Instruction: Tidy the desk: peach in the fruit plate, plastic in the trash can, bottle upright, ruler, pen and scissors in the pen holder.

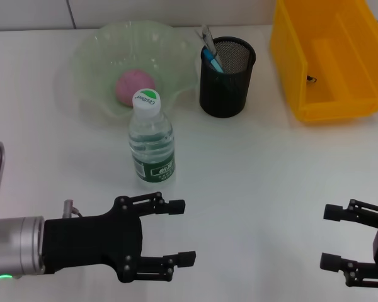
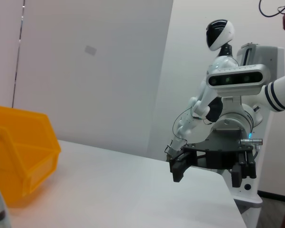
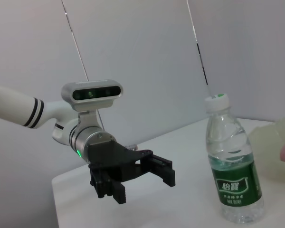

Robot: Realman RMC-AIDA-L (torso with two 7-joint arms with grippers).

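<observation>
The bottle (image 1: 151, 141) stands upright on the desk (image 1: 252, 176), just in front of the fruit plate (image 1: 97, 60). The peach (image 1: 135, 87) lies in the plate. The pen holder (image 1: 227, 78) holds the blue-handled scissors (image 1: 211, 58) and a slim silver-grey pen (image 1: 206, 34). I cannot make out the ruler. The trash can (image 1: 327, 60) stands at the back right. The plastic is not visible. My left gripper (image 1: 179, 231) is open and empty, near the front edge below the bottle. My right gripper (image 1: 327, 237) is open and empty at the front right.
The right wrist view shows the bottle (image 3: 232, 175), the plate's rim (image 3: 273, 147) and my left gripper (image 3: 143, 184). The left wrist view shows the trash can (image 2: 19, 156) and my right gripper (image 2: 207, 171) above the desk.
</observation>
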